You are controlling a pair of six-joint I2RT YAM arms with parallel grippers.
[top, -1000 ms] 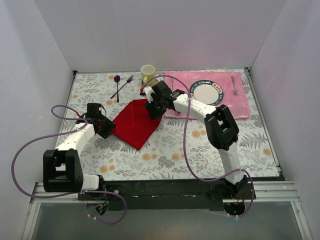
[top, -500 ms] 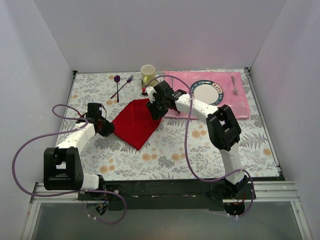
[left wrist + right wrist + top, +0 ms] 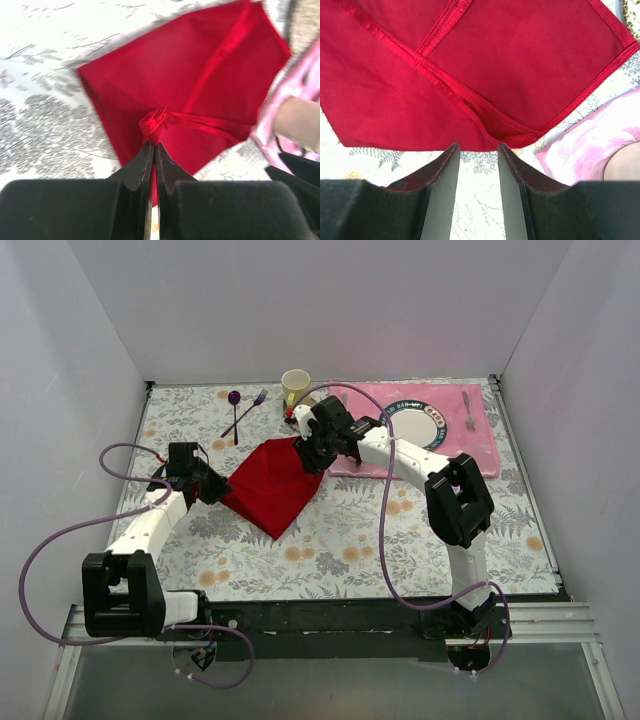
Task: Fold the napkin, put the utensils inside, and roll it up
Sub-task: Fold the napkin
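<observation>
left gripper: clenched on the napkin's left corner; a small bunch of hem puckers just ahead of the tips.
just changed: a second ago these jaws stood apart at that corner; now they have met on the cloth. the arm has also drawn a little toward the far-left side.
right gripper: released, fingers apart as before, hovering at the napkin's opposite corner beside the placemat; nothing lies between them.
napkin: on the table, between the two grippers, partly doubled over, with one hemmed flap lying across another.
utensils: none lie on the napkin; the purple pair sits well beyond it, near the cup.
meaning: the left side looks ready to lift and carry its corner over; the fold is the step in hand, with loading and rolling not yet begun.
risk: only a thin pinch of hem is held, so it may slip once pulled.
</observation>
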